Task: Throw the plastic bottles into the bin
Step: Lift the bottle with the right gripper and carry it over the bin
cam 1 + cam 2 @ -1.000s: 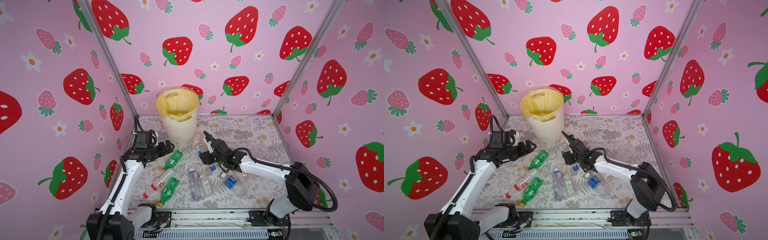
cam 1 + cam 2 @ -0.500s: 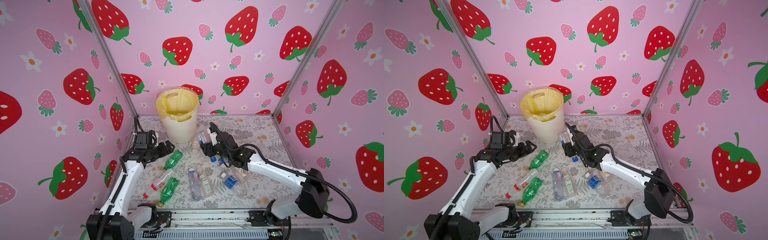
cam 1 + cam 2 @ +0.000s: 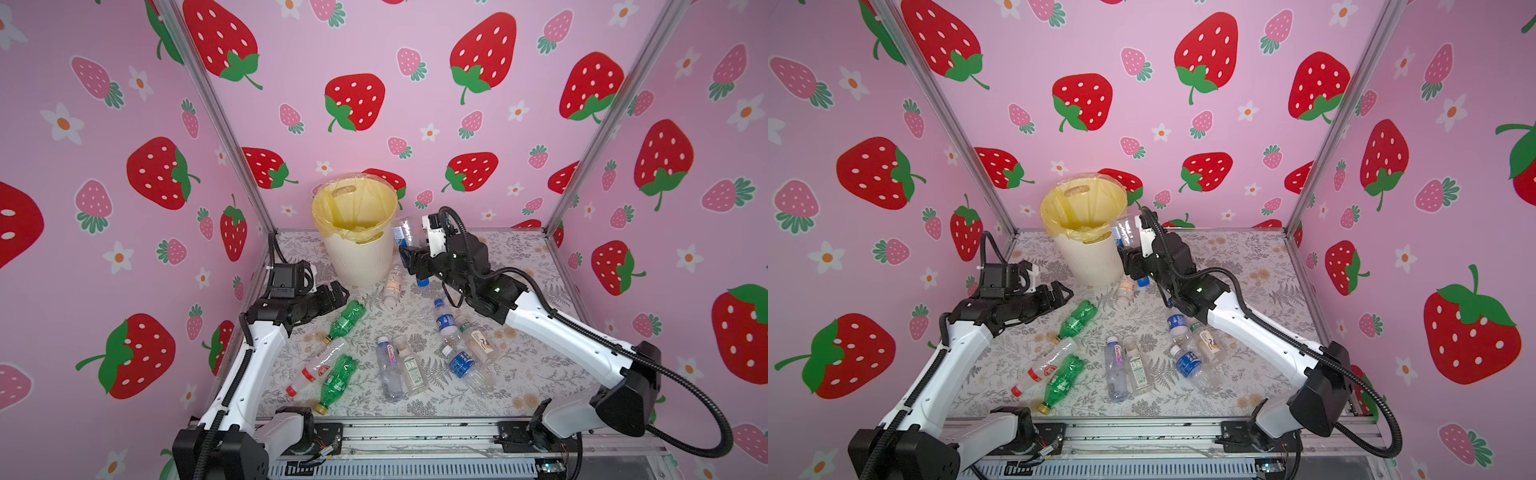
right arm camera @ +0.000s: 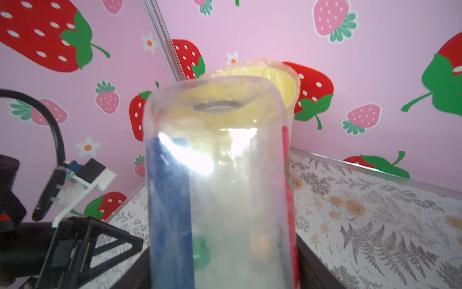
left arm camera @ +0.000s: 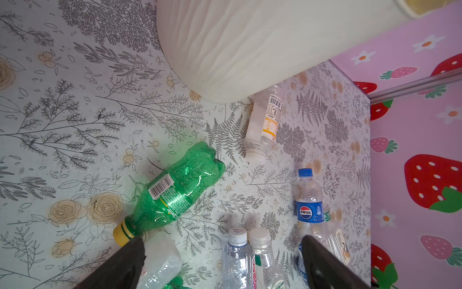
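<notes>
My right gripper [image 3: 409, 254] is shut on a clear plastic bottle [image 3: 402, 232] with a blue label. It holds the bottle raised, base up, beside the rim of the cream bin [image 3: 358, 259]. The right wrist view is filled by this bottle [image 4: 217, 175], with the yellow-lined bin rim [image 4: 287, 75] behind it. My left gripper [image 3: 336, 293] hangs open and empty low over the table, next to a green bottle [image 3: 345, 318]. In the left wrist view the open left gripper [image 5: 222, 247] looks over that green bottle [image 5: 175, 190] and several clear ones.
Several bottles lie on the floral table: a second green bottle [image 3: 338, 380], a red-labelled bottle [image 3: 320, 365], two clear bottles [image 3: 388, 365], blue-labelled bottles [image 3: 444, 322] and an orange-labelled bottle [image 3: 392, 282] at the bin's foot. Pink strawberry walls close in three sides.
My right arm has lifted the blue-labelled bottle off the table and carried it up and back to the bin's rim. The left arm has stayed still.
</notes>
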Controlling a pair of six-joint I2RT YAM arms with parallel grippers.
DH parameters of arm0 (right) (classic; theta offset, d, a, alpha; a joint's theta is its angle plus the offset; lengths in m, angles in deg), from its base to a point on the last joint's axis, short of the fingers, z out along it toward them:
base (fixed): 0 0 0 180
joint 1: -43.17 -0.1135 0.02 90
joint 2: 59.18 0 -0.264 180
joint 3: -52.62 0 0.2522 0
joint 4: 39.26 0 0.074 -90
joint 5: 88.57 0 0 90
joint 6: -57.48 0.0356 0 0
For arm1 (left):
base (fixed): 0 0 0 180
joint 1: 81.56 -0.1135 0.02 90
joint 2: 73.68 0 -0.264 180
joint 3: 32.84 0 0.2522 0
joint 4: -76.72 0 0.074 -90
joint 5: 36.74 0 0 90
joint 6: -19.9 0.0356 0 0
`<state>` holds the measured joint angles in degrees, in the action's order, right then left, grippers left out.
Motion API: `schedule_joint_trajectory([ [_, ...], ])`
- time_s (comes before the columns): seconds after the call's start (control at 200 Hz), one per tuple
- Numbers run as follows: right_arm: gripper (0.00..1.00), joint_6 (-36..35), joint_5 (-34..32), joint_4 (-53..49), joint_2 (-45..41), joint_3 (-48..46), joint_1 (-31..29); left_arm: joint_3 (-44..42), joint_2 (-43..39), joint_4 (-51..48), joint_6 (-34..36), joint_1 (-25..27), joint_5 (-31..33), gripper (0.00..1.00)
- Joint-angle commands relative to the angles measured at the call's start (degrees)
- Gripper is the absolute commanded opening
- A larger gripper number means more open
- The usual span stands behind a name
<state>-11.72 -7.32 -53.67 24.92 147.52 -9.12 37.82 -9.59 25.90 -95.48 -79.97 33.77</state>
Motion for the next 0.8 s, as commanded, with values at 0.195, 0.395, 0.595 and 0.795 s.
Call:
schedule_joint_trajectory([
  [0.195, 0.65, -4.1, -0.7, 6.3, -1.4, 0.0, 1.1, 0.3, -1.2, -0.2, 0.2, -0.6, 1.3, 0.99],
  [0.395, 0.67, -4.4, 0.2, 9.4, -3.7, -5.8, 1.0, 0.2, -0.8, -0.6, 0.4, -0.6, 1.1, 0.99],
  [0.595, 0.67, -3.8, -0.2, 11.1, -5.8, -10.3, 1.1, 0.3, -0.7, -0.4, 0.1, -0.6, 0.4, 0.99],
  [0.795, 0.67, -3.1, 0.5, 11.7, -4.9, -9.7, 1.0, 0.4, -0.8, -0.3, 0.1, -0.8, -0.3, 0.99],
])
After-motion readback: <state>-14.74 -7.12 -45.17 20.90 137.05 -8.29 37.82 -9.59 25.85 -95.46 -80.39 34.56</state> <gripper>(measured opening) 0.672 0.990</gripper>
